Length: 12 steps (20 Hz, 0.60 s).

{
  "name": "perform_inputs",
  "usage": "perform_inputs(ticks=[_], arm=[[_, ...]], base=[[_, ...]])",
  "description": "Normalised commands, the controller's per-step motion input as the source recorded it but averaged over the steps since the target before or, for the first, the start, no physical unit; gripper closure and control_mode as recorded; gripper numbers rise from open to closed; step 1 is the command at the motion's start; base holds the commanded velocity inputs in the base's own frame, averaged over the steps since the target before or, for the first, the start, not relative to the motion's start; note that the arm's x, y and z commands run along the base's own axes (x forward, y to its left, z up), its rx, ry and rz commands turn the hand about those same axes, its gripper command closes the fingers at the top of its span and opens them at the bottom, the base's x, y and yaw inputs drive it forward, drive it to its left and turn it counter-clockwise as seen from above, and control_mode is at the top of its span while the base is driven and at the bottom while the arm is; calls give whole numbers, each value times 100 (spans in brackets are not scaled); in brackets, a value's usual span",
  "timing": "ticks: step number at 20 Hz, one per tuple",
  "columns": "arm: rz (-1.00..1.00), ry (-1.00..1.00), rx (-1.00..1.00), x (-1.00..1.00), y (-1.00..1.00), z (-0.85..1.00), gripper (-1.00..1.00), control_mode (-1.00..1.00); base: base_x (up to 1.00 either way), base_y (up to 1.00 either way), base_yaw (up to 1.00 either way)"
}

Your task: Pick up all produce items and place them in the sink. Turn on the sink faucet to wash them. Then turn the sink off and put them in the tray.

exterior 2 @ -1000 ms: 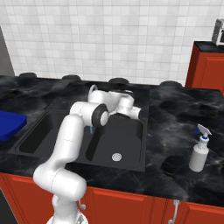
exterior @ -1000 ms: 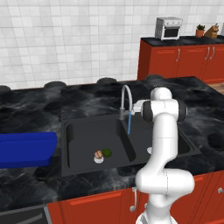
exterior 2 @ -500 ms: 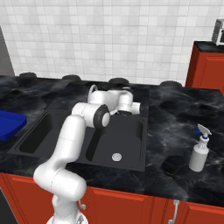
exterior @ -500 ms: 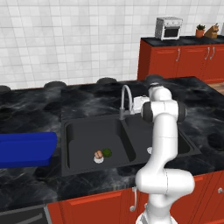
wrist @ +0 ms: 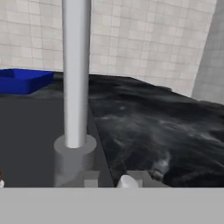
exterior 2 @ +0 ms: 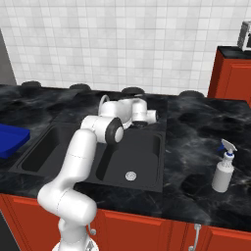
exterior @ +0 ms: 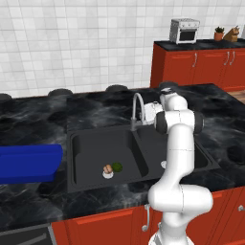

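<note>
The tan-brown piece and the dark green ball lie side by side in the left basin of the black sink, by its drain. The silver faucet stands behind the divider, and no water shows under its spout. My gripper sits level with the faucet, right beside its base, on the right. In the hand view the faucet stem rises very close ahead, with a pale lever nub low beside it. The jaws are too small to read. The blue tray rests on the counter left of the sink.
A white spray bottle stands on the counter right of the sink. The blue tray shows far beyond the faucet. Red cabinets with a toaster oven stand at the back right. Dark stool seats line the counter's back edge.
A bluish stream fell from the spout one second ago and is gone now. My hand has shifted slightly beside the faucet base. The produce has not moved.
</note>
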Motion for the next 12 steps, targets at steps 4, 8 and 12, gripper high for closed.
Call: perform_inputs(ticks=[4,8,12], arm=[[4,-6,-6,-2,-1,9,-100,-100],[2,-11,-5,-20,-4,13,-100,-100],[0,-11,-5,-25,-5,14,-100,-100]], base=[[0,0,0],[0,0,0],[0,0,0]])
